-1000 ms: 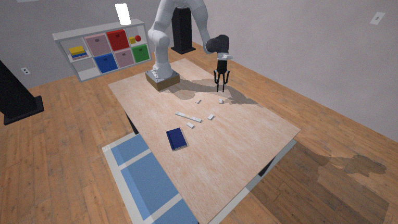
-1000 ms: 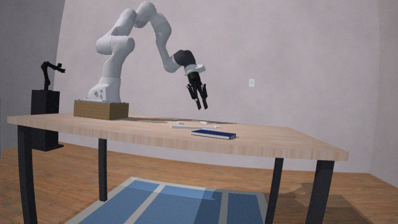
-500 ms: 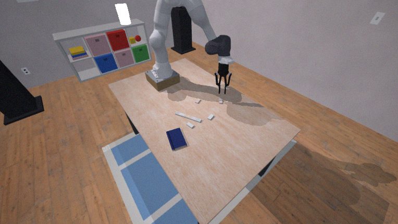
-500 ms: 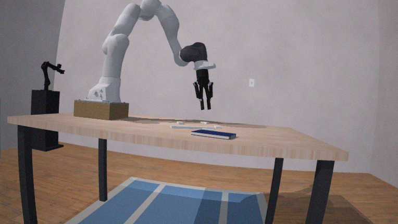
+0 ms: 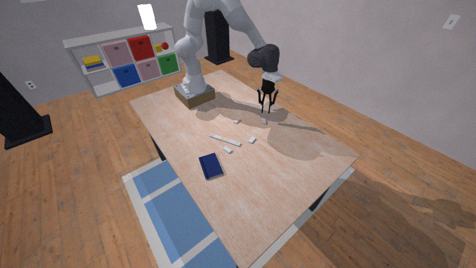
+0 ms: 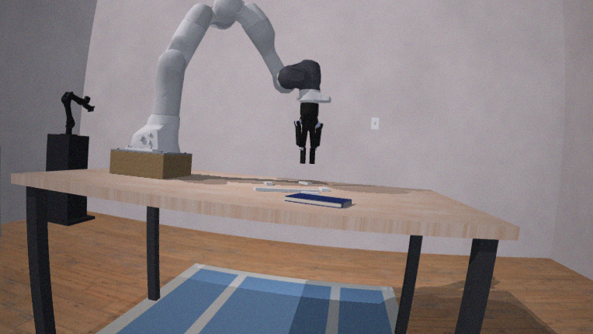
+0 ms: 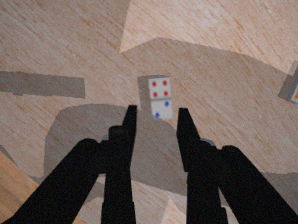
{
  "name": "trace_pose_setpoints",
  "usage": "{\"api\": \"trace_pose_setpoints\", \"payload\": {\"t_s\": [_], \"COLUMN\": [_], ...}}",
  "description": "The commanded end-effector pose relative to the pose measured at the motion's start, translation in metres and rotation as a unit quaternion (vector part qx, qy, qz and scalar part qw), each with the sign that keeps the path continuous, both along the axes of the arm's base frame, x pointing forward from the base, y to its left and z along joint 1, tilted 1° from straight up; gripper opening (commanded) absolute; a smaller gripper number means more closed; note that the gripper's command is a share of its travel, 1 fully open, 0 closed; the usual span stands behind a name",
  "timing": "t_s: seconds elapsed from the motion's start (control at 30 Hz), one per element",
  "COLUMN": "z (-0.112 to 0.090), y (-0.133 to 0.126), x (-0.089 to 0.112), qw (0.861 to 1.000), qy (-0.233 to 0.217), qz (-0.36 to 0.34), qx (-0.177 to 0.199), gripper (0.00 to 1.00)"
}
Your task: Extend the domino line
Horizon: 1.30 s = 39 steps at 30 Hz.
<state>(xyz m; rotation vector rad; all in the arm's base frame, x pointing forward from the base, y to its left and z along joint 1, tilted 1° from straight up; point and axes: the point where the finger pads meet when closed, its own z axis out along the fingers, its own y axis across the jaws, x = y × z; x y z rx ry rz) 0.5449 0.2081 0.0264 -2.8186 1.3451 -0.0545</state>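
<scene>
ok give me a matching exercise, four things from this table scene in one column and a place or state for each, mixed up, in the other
Things:
1. claw
2. book
3. domino line
4. face-up domino

Places or states:
A. lies flat, directly under the claw
B. hangs above the table, holding nothing
C. near the blue rug side, closed
D. between the book and the arm's base

Pairs: 1-B, 2-C, 3-D, 4-A

Gripper (image 5: 267,111) above domino (image 5: 263,121); book (image 5: 210,166) nearer.
</scene>
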Motion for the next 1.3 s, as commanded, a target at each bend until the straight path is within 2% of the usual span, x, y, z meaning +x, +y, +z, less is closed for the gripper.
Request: {"api": "trace_pose_setpoints", "payload": {"t_s": [0.0, 0.9, 1.0, 1.13, 1.27], "z": [-0.003, -0.002, -0.002, 0.0, 0.001], "y": [0.0, -0.003, -0.03, -0.105, -0.181], "x": [-0.007, -0.005, 0.008, 0.036, 0.048], "qw": [0.998, 0.999, 0.996, 0.979, 0.975], "qy": [0.019, 0.018, 0.018, 0.017, 0.012], "qz": [0.054, 0.051, 0.091, 0.204, 0.223], "qx": [0.004, 0.004, 0.003, 0.0, -0.013], "gripper": [0.33, 0.33, 0.33, 0.33, 0.33]}}
